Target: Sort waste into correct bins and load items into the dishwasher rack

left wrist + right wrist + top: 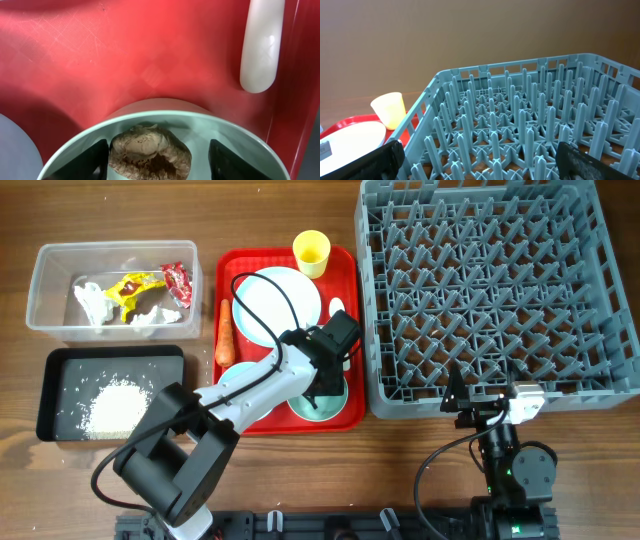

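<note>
Hovering the left tool (159,160) released inside the pale green bowl (165,119), straddling the small brown food lump (150,154) with a finger on each side, one of them right against it. Working at the near end of the red serving tray (100,60), with the white plastic spoon (260,50) lying close by. Judging the lump as light, soft and crumbly, perhaps greasy: planning on pinching it across its middle, squeezing gently to avoid breaking it or skidding it on the slick bowl. Probably aiming for the black tray (60,370) with the rice (118,405). Holding the right tool (485,167) released and empty at the near edge of the grey dishwasher rack (520,125).
</note>
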Controlling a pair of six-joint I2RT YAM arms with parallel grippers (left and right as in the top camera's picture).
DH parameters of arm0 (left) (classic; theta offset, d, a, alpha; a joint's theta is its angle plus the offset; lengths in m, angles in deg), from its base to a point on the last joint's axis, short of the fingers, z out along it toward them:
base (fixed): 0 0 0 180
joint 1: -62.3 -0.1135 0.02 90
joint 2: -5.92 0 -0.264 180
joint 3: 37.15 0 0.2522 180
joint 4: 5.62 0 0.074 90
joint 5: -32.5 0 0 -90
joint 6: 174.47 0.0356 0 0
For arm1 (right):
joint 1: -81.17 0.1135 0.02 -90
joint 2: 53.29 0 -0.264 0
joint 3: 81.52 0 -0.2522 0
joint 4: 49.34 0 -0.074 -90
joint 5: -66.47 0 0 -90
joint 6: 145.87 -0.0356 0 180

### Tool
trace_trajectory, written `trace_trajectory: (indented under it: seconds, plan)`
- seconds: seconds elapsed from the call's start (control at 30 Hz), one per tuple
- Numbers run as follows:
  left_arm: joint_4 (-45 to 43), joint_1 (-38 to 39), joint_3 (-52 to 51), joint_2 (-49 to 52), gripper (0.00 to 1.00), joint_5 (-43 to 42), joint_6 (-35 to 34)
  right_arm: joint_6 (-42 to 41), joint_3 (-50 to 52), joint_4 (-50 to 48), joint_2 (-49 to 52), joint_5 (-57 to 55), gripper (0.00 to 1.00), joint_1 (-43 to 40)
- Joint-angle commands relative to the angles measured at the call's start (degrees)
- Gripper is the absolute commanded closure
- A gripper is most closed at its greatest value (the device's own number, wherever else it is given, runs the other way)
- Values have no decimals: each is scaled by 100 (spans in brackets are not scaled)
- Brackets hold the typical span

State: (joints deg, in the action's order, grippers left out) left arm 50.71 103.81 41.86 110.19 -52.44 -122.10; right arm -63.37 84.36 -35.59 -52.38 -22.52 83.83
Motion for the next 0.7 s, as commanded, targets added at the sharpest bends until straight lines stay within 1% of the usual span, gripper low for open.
trace_trajectory:
  seconds: [0.0,0.17,0.27,0.47,0.67]
  plan:
    - [-11,0,22,55,45,149,-15,-39,7,-33,-11,-57,0,7]
    - [-9,0,22,55,57,149,-15,-39,7,-33,-11,-57,0,7]
    - [-7,0,22,55,62,149,-15,-37,7,-35,-11,-57,0,7]
    - [87,0,31,-66,57,149,-13,-37,7,-35,-11,-57,0,7]
    - [98,0,74,-551,53,146,-13,-39,7,-35,-11,-57,0,7]
